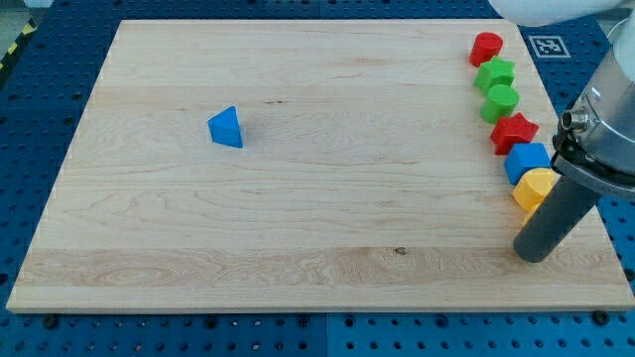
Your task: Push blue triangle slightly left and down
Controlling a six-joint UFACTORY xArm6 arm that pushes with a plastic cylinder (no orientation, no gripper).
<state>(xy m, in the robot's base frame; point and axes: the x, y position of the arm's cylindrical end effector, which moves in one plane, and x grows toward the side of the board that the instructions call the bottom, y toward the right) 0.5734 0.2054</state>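
The blue triangle (226,128) lies alone on the wooden board (298,218), left of centre in the view's upper half. My tip (537,255) rests on the board near the view's lower right, far to the right of and below the blue triangle. It stands just below the yellow block (536,187).
A column of blocks runs down the board's right edge: a red block (486,47), a green block (495,73), a second green block (501,102), a red star (515,132), a blue block (527,161), then the yellow one. The arm's body (605,129) looms over the right edge.
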